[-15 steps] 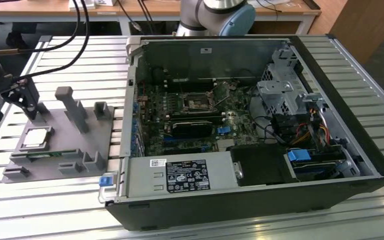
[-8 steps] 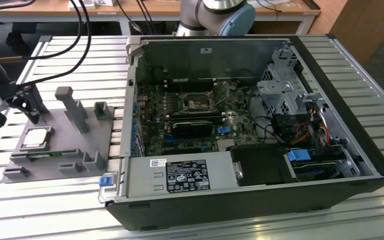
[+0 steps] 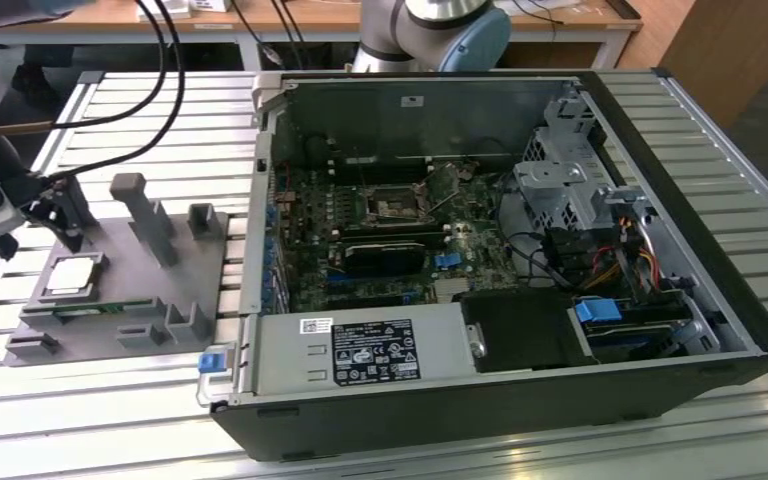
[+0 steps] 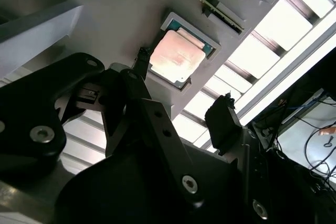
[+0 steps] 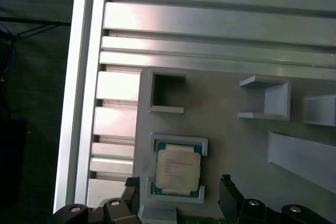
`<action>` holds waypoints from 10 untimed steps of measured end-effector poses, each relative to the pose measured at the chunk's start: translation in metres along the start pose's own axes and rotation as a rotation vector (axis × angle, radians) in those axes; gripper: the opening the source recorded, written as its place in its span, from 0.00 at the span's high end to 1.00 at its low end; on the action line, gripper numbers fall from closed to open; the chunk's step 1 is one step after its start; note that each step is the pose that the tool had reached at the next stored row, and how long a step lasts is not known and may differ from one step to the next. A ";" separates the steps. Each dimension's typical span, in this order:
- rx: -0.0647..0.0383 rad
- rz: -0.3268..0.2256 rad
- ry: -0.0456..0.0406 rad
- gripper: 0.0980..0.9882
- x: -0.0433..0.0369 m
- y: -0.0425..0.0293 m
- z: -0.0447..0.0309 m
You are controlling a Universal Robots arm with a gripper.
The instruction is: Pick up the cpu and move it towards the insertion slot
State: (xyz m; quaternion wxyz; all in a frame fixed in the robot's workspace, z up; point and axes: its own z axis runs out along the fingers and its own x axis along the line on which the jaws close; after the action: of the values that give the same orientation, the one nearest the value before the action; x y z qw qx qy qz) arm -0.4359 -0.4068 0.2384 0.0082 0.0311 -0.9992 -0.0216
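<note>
The cpu [image 5: 177, 170] lies flat, silvery top up, in a shallow square nest on the grey tray [image 3: 157, 300], at the tray's end toward the exterior view's left. It has not been lifted. The gripper [image 5: 178, 181] hangs over it with its fingers spread wide. One dark fingertip [image 4: 223, 116] stands on either side of the chip, and in both wrist views there is a gap between the tips and its edges.

A narrow green memory stick [image 3: 91, 310] lies in the tray just beside the nest. The tray sits on a slatted aluminium table [image 3: 117, 400], just beside an open computer case [image 3: 491, 410]. Inside the case, on the green board, is the insertion slot [image 3: 395, 205], a silvery frame with a dark centre. It is well apart from the cpu, toward the exterior view's right.
</note>
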 end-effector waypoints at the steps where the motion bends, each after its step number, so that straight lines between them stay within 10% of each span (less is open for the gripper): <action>1: 0.000 0.000 -0.0001 0.32 0.0000 0.0000 0.0013; 10: 0.000 0.001 -0.0001 0.32 -0.0001 -0.0005 0.0136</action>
State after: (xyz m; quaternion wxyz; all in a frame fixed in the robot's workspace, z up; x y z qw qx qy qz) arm -0.4360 -0.4067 0.2247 0.0082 0.0306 -0.9993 -0.0216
